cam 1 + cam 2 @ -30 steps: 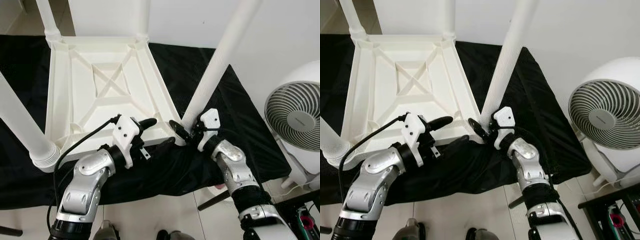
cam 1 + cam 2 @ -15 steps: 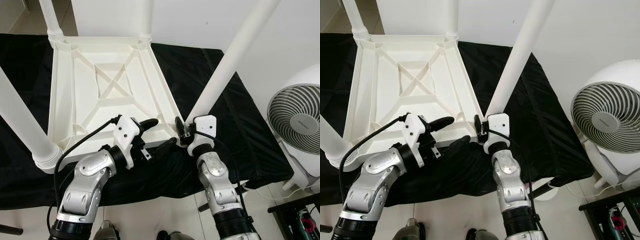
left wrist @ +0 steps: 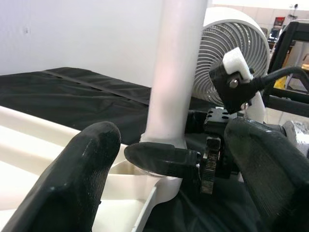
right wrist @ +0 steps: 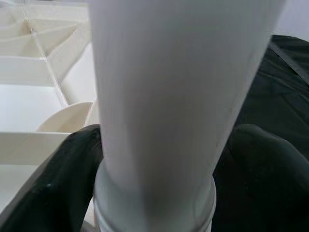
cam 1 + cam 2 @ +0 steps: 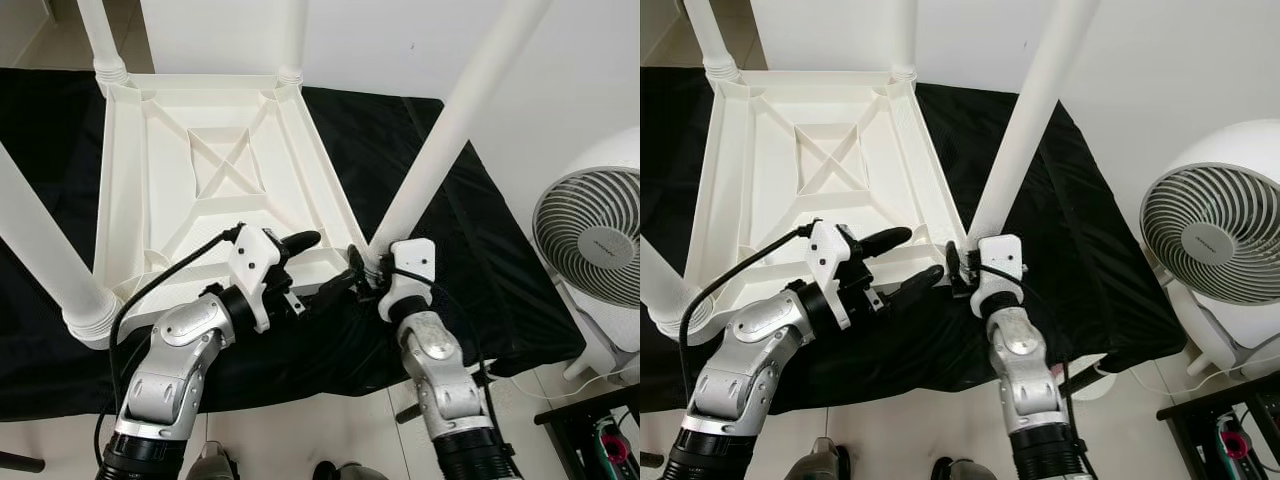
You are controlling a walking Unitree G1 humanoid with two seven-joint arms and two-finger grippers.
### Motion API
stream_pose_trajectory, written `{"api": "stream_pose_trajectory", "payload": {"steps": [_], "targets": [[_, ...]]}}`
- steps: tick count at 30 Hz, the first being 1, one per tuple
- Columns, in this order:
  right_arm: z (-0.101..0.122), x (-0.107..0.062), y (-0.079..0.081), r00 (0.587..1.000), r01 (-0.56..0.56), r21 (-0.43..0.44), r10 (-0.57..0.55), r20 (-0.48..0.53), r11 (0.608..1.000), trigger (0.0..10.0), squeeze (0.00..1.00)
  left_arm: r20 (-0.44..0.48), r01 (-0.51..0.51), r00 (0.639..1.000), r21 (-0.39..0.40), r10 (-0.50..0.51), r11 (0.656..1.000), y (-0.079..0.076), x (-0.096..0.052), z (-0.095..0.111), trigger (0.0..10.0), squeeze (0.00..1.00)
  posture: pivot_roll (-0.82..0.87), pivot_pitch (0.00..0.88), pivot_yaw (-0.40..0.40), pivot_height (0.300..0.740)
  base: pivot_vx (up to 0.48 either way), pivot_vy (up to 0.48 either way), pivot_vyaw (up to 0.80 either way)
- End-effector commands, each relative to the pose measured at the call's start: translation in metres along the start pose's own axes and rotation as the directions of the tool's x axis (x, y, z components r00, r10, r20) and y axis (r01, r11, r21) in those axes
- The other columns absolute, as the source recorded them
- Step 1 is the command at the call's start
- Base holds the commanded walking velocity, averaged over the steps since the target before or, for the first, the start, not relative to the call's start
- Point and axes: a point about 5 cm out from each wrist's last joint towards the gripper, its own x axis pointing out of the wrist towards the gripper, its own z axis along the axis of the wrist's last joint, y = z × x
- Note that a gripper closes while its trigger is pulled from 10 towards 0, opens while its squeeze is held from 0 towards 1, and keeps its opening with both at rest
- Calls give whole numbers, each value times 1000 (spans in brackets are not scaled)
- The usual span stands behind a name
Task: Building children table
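Right hand (image 5: 962,268) has turned almost in place over the last second and now clamps the base of the near-right leg (image 5: 1025,130), seated in the upturned white table (image 5: 800,160) on black cloth (image 5: 1070,250); likely twisting it tight. Left hand (image 5: 902,262) hovers spread beside, wrist bent inward.

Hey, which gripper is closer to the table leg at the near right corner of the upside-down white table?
Right. The right gripper has its fingers on either side of the table leg at its base. The left gripper is open beside it, along the table's near edge.
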Motion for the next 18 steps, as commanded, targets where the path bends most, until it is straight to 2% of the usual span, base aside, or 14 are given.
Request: {"api": "stream_pose_trajectory", "payload": {"steps": [1, 2, 8, 9, 14, 18], "targets": [[-1, -4, -3, 998, -54, 16, 54, -11, 998, 10000, 1000, -4, -37, 999, -7, 36, 999, 0, 1, -2, 10000, 0, 99, 84, -122, 740, 0, 0, 0], [0, -5, -6, 996, -85, 13, 86, -7, 996, 10000, 0, -6, -37, 999, -6, 37, 999, 0, 1, -2, 10000, 0, 101, 78, -123, 740, 0, 0, 0], [2, -8, -19, 983, -183, -15, 183, 11, 983, 10000, 0, -11, -34, 999, -3, 34, 999, 0, 0, -3, 10000, 0, 106, 71, -125, 740, 0, 0, 0], [4, -7, -24, 970, -241, -20, 242, 11, 970, 10000, 0, -18, -30, 999, -4, 30, 1000, 0, -1, -4, 10000, 0, 108, 64, -123, 740, 0, 0, 0], [6, -7, -30, 948, -318, -28, 318, 14, 948, 10000, 0, -29, -25, 999, -4, 25, 1000, 0, -2, -6, 10000, 0, 110, 60, -121, 740, 0, 0, 0], [11, 6, -36, 901, -432, -71, 433, 0, 899, 10000, 0, -65, -11, 998, 9, 11, 1000, -2, -6, -12, 10000, 0, 118, 59, -111, 740, 0, 0, 0]]}}
